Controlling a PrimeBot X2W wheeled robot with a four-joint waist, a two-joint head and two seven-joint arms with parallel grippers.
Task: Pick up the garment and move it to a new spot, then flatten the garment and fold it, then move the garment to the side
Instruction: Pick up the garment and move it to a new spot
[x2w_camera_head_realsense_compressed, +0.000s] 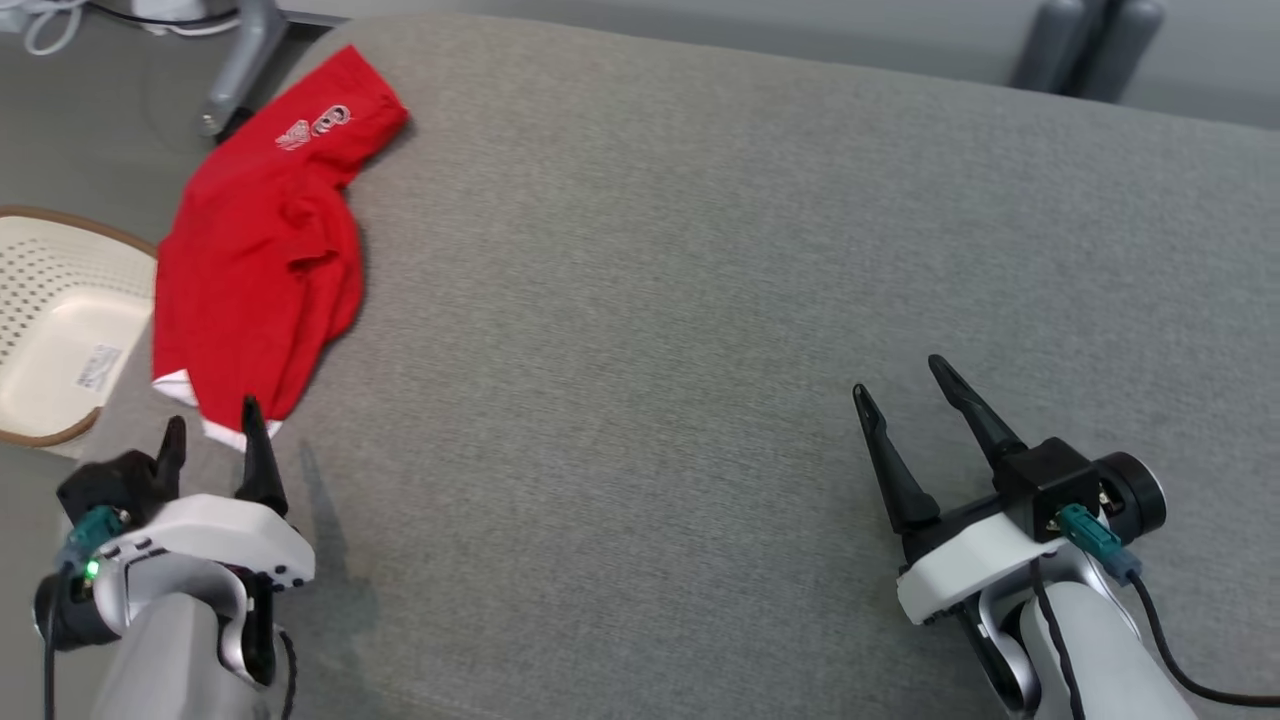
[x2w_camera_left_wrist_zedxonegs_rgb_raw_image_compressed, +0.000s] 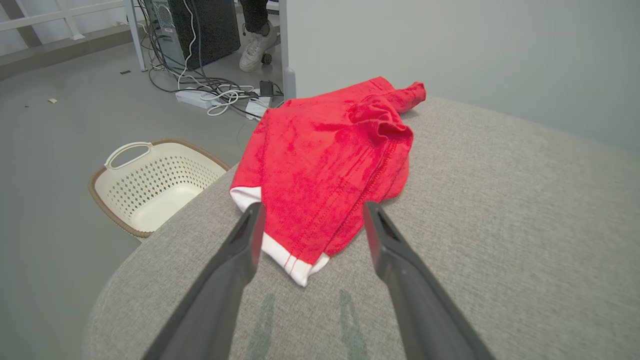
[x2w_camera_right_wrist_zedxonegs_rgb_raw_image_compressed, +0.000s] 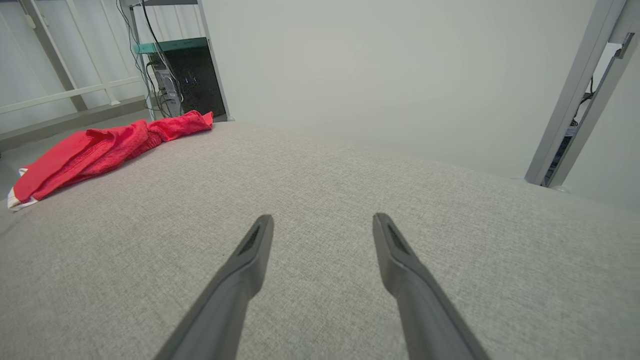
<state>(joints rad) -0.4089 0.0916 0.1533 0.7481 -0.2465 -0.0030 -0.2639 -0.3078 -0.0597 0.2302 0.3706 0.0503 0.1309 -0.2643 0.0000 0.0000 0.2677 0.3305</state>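
Holds left pincer (x2w_camera_head_realsense_compressed: 212, 412) spread near white hem of red shirt (x2w_camera_head_realsense_compressed: 255, 260) at left edge of table (x2w_camera_head_realsense_compressed: 650, 300); holds right pincer (x2w_camera_head_realsense_compressed: 897, 373) spread too, well apart from it.

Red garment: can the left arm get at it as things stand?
Probably yes: the open left gripper sits just short of the near hem of the red garment, with nothing between them.

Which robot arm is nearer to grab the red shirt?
Left. The left gripper is open, with its fingertips right by the white hem of the red shirt and pointing at it. The right gripper, also open, sits far across the grey cushion.
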